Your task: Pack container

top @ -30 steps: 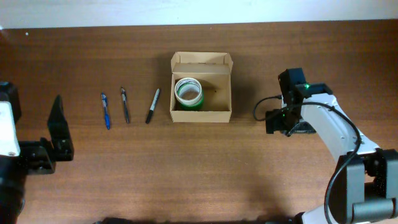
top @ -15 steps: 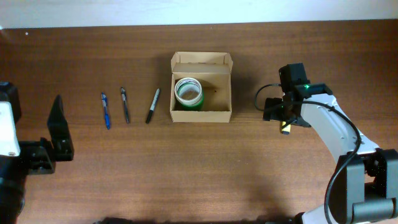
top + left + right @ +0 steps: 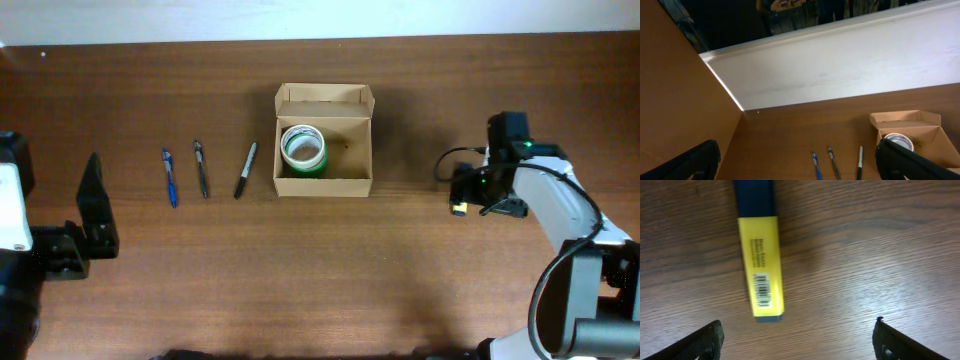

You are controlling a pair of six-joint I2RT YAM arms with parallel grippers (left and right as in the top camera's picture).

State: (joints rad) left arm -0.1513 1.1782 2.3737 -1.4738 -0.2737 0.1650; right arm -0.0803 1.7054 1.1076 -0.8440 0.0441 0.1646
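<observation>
The container (image 3: 323,140) is a tan cardboard box, open, at the table's middle, with a green-and-white tape roll (image 3: 303,148) inside. It also shows in the left wrist view (image 3: 920,125). A yellow highlighter (image 3: 459,208) with a dark cap lies on the table right of the box. In the right wrist view the highlighter (image 3: 760,255) lies flat, just ahead and left of my right gripper (image 3: 797,340), which is open and empty above the wood. My left gripper (image 3: 95,205) is open and empty at the far left.
A blue pen (image 3: 169,177), a dark pen (image 3: 201,168) and a black marker (image 3: 245,169) lie side by side left of the box. They also show in the left wrist view between the open fingers (image 3: 800,165). A white wall borders the table's far edge.
My right arm has moved to the right, away from the box. The highlighter it was over is still partly covered by the gripper. The left arm has not moved.
</observation>
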